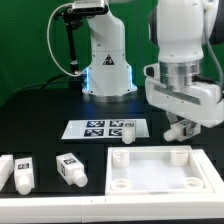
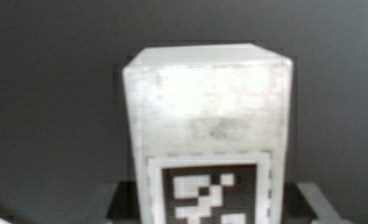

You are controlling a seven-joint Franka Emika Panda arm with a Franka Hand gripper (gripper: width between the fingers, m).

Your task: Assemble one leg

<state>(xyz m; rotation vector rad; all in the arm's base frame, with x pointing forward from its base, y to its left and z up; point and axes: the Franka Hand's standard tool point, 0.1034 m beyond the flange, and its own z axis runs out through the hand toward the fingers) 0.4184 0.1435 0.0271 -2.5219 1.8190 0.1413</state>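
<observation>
The jaws are clamped on one leg. In the wrist view the post sits between two dark fingers with its tag down by the grip. From where I'm standing it's hanging off the counter, at about 1 o'clock from the big square tray piece.

What I'd worry about:
- The grip looks to be near one end, so most of the post sticks out free. If it touches down a bit off-centre, it could pivot or slide in the jaws.
- If the peg comes in tilted or beside a corner hole, I'd expect it to jam on the lip rather than seat.
- White rails brace the tray piece at its front and right, so a shove that way would probably just press it against them.
- I can tell from the exterior view which way the peg end faces: out of the jaws, to the left.

Head count:
- Legs: one in the jaws, two lying at 9 o'clock of the tray piece, plus one at the marker board. There's also a white sliver at the exterior view's left edge, likely a fifth.
- Tray piece: one.
- Marker board: one, at 11 o'clock of the tray piece.
- Arm: one.
</observation>
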